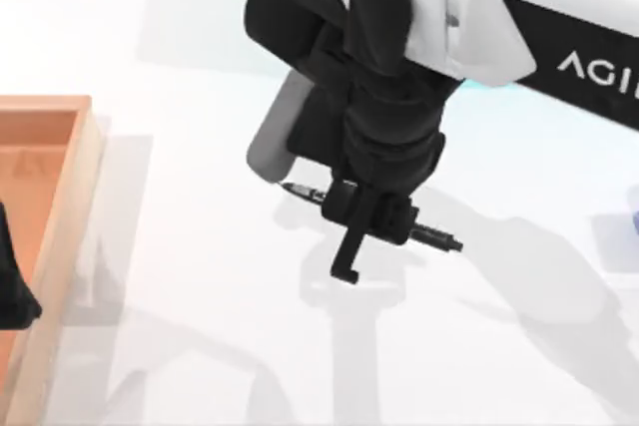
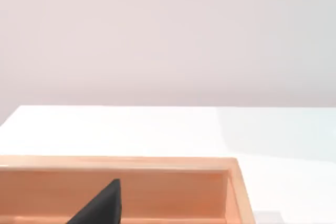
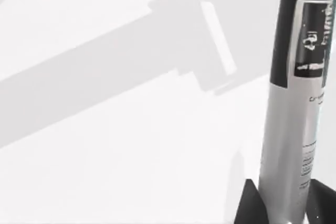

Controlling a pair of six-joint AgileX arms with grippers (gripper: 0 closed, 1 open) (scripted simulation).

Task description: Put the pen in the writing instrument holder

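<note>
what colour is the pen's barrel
Pale grey-white with small dark print, black at the ends; the pen shows best in the right wrist view.

Right arm [image 1: 469, 17]: had white shells over black housings, with pale lettering on a black band.
Right tool [image 1: 371, 218]: was black, with slim fingers.

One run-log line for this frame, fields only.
right gripper: shut on pen, mid-table | left gripper: parked over wooden tray, table's left | pen not yet placed
</note>
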